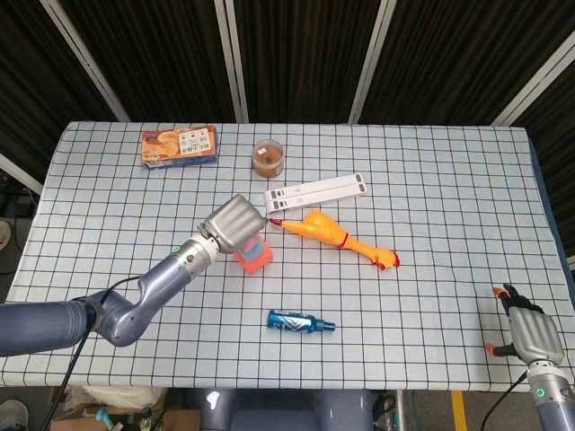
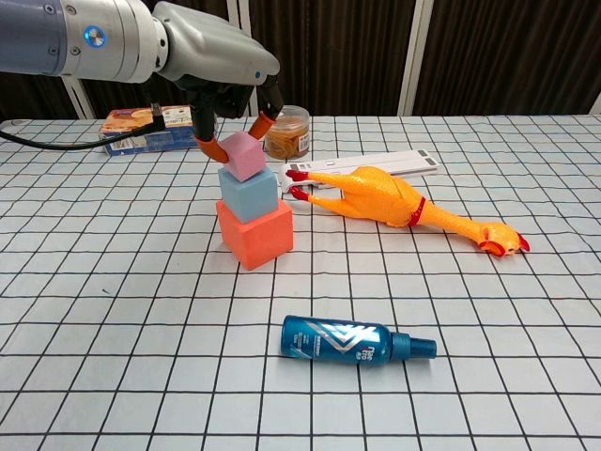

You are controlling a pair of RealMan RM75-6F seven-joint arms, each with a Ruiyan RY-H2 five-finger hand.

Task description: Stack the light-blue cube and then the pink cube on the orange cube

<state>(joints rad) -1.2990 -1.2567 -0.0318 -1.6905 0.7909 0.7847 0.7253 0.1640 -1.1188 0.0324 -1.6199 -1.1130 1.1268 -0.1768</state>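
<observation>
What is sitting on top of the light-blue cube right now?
The pink cube sits tilted on the light-blue cube, pinched by the left hand. The orange cube lies beneath. In the head view the hand covers the upper cubes.

Orange cube sits just left of the rubber chicken; light-blue cube stacked on it, pink cube tilted on top.

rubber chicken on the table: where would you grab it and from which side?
Take the rubber chicken around its fat orange body, coming straight down from above. It lies flat on its side, so the body gives fingers two rounded flanks; the neck toward the head tapers thin. Keep toward the head side: its feet lie close beside the cube stack and the left hand.
</observation>
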